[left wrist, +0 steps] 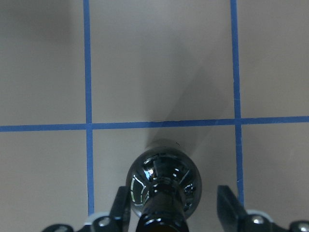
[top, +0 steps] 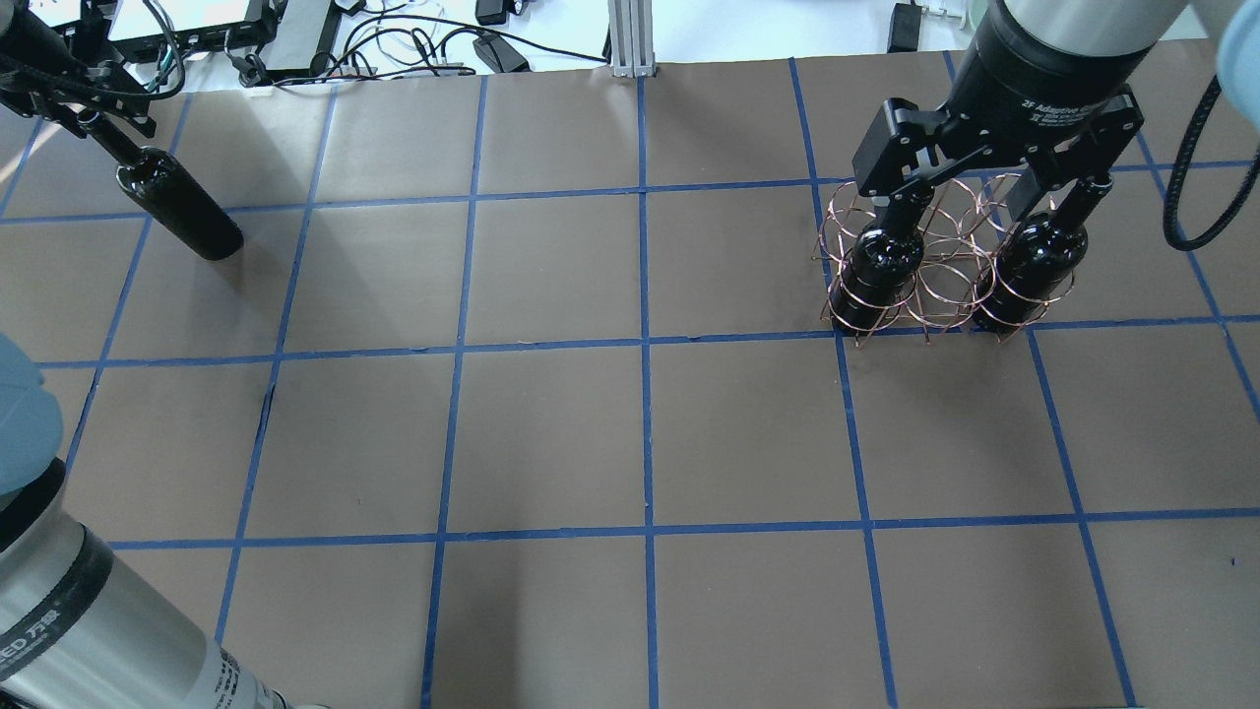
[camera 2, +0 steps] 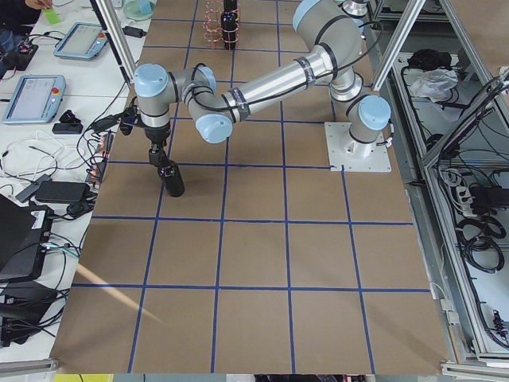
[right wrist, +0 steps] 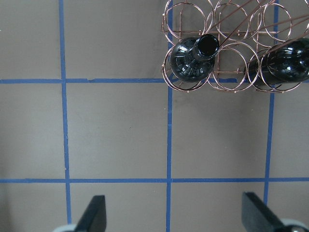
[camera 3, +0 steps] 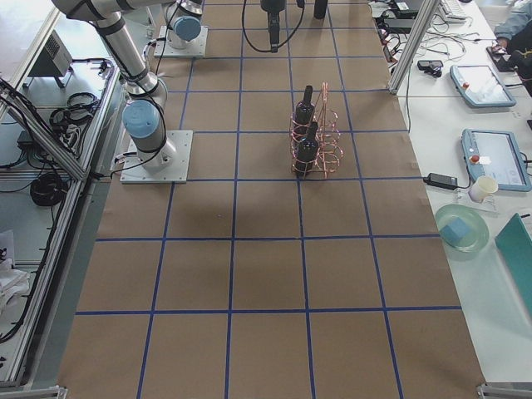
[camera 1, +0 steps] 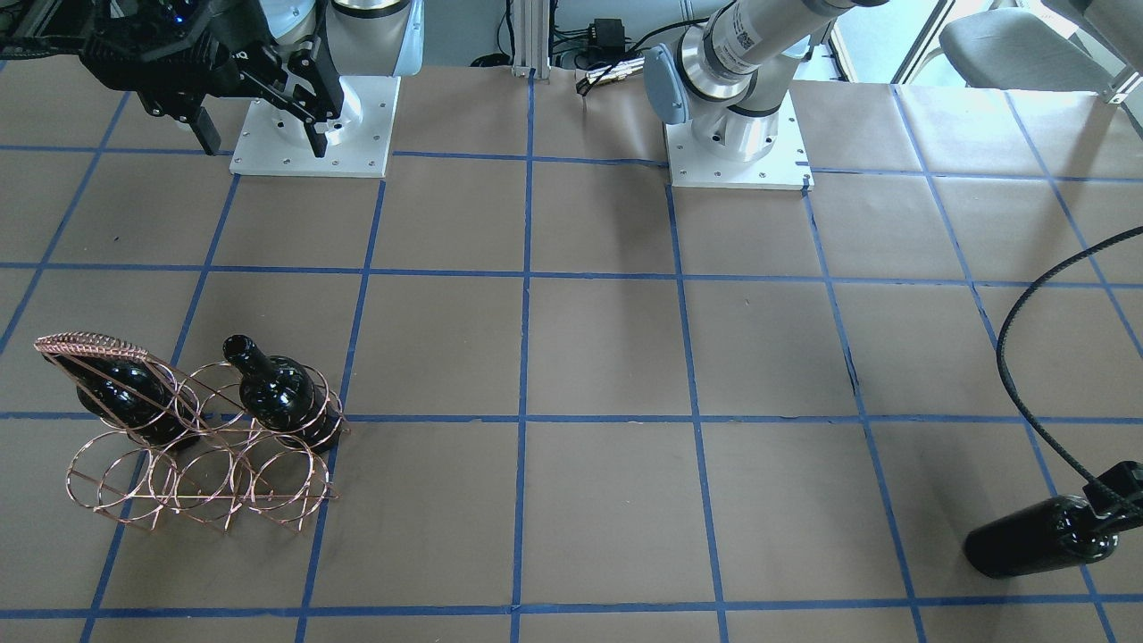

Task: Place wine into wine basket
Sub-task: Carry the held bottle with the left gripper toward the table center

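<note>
A dark glass wine bottle [left wrist: 161, 186] stands upright on the brown table near its far left corner [top: 182, 212] [camera 2: 171, 179]. My left gripper [left wrist: 174, 208] [top: 94, 123] is around its neck; the fingers straddle it and a gap shows on one side, so it reads open. The copper wire wine basket [top: 945, 266] [camera 1: 205, 446] stands on the other side, with two look-alike bottles [right wrist: 193, 63] [right wrist: 289, 63] upright in its end rings. My right gripper [top: 984, 202] [right wrist: 174, 215] hangs open and empty, high above the table beside the basket.
The basket's middle rings [right wrist: 231, 53] hold nothing. A black cable [camera 1: 1009, 357] loops over the table near the left gripper. Both arm bases [camera 1: 312, 125] [camera 1: 737, 134] sit on the robot's side. Tablets and cables lie on side desks [camera 2: 48, 95].
</note>
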You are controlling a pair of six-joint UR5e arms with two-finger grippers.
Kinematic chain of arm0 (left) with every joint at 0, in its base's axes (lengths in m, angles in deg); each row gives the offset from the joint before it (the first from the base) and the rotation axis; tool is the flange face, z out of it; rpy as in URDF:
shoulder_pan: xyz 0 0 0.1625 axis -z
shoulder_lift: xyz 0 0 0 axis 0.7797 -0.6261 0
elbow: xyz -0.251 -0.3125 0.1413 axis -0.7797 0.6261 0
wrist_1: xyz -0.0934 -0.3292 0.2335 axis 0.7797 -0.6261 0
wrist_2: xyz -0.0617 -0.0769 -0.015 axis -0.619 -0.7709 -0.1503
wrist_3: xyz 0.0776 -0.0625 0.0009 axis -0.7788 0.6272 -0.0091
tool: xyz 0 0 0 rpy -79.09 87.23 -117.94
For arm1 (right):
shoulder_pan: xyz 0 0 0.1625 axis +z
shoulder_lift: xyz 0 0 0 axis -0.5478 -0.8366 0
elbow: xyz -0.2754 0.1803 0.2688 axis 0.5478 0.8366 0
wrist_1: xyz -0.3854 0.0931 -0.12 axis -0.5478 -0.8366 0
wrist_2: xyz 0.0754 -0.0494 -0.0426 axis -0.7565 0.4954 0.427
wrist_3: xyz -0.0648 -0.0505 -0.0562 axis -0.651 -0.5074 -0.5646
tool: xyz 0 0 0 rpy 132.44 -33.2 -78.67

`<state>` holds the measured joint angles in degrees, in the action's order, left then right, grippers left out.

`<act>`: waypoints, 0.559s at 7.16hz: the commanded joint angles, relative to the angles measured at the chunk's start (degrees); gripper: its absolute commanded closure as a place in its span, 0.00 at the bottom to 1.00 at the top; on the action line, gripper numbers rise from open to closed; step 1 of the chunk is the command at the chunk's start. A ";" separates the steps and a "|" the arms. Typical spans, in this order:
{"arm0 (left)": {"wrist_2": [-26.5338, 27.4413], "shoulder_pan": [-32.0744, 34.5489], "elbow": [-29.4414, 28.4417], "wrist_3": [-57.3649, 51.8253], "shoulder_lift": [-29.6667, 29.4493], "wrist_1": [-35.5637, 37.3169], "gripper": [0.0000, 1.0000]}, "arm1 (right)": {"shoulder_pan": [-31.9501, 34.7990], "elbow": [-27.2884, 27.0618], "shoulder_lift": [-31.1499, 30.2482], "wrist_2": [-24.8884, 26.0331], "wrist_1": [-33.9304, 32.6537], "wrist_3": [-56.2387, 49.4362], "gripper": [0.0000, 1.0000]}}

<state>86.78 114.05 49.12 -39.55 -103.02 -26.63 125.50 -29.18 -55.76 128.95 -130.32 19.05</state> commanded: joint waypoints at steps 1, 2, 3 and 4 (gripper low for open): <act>-0.12 -0.41 0.04 -0.02 -0.26 0.00 0.34 | 0.00 0.00 -0.02 -0.05 0.00 -0.01 0.00; -0.12 -0.50 -0.05 -0.02 -0.17 0.00 0.34 | 0.00 0.00 0.07 0.04 0.00 -0.01 0.00; -0.12 -0.59 0.04 -0.11 -0.17 -0.08 0.34 | 0.00 0.00 -0.02 -0.05 0.00 -0.01 0.00; -0.12 -0.59 0.04 -0.11 -0.17 0.00 0.34 | 0.00 0.00 -0.02 0.04 0.09 -0.01 0.00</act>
<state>86.66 113.52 49.13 -39.63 -103.20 -26.67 125.50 -29.18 -55.75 128.94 -130.31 19.04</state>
